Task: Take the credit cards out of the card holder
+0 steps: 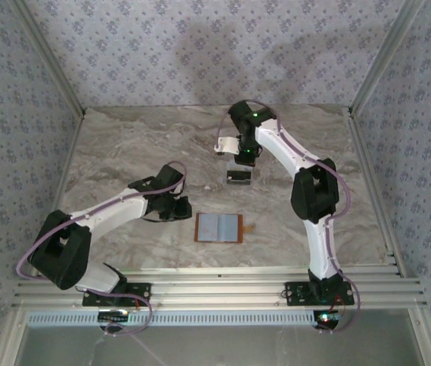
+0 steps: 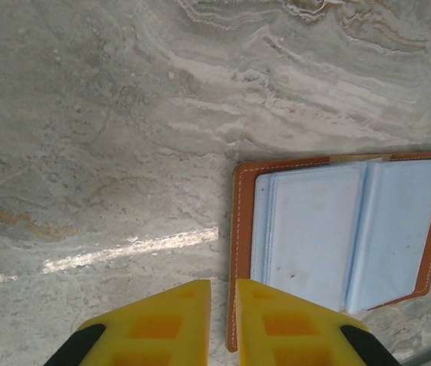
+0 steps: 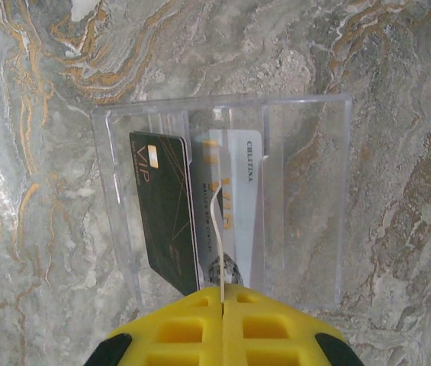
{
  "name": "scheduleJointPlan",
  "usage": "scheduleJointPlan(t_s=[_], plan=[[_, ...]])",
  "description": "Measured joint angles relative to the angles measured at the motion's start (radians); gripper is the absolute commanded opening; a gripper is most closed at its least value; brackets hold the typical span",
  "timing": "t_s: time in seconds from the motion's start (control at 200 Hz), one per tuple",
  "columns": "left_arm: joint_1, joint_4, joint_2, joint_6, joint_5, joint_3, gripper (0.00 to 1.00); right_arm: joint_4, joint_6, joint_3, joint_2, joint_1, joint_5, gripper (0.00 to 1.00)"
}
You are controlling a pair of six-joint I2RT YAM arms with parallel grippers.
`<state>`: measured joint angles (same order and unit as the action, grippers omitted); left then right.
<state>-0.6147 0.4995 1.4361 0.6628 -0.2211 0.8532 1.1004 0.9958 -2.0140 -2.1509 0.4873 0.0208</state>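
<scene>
Clear rack (image 3: 307,198) with dark card (image 3: 165,206) under right gripper's (image 3: 221,293) pale card (image 3: 215,229)

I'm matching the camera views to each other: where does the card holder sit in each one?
Top external: the card holder lies open at centre, a little below the middle.
Left wrist: the card holder is in the right half, by the left gripper.
Right wrist: this camera faces a clear tray with cards.
Shared landmark: the marble table.
</scene>
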Motion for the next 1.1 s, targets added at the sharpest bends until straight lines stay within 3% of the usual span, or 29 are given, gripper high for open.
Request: scheduleJointPlan(t_s=[0.764,0.834,1.099], plan=[[0.020,0.006,-0.010,0.000,0.013,-0.028,0.17,0.026,0.010,-0.055,-0.092,0.019,-0.001,0.00],[0.021,0.006,-0.010,0.000,0.013,-0.028,0.17,0.026,0.011,-0.055,-0.093,0.019,-0.008,0.09],[0.026,0.006,-0.010,0.000,0.013,-0.028,0.17,0.010,0.007,-0.055,-0.094,0.018,-0.050,0.19]])
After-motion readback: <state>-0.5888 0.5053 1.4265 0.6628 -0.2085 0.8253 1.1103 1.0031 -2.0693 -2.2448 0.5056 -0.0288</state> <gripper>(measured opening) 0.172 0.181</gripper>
